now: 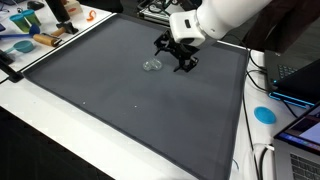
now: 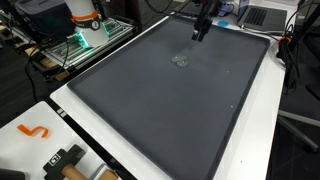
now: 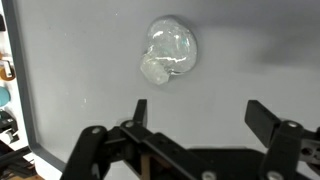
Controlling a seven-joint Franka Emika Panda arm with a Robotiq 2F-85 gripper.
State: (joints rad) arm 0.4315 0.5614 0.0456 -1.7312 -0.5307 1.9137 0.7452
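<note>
A small clear crumpled piece of plastic lies on the dark grey mat. It also shows as a pale blob in an exterior view and as another from the opposite side. My gripper hangs open above the mat, its two black fingers wide apart with nothing between them. The plastic lies beyond the fingertips, slightly left of the gap, and is not touched. In both exterior views the gripper hovers just beside the plastic near the far part of the mat.
Tools and an orange hook lie on the white table edge. A blue disc and laptops sit beside the mat. More clutter stands at the far corner, and a wire rack with a lit device is off the table.
</note>
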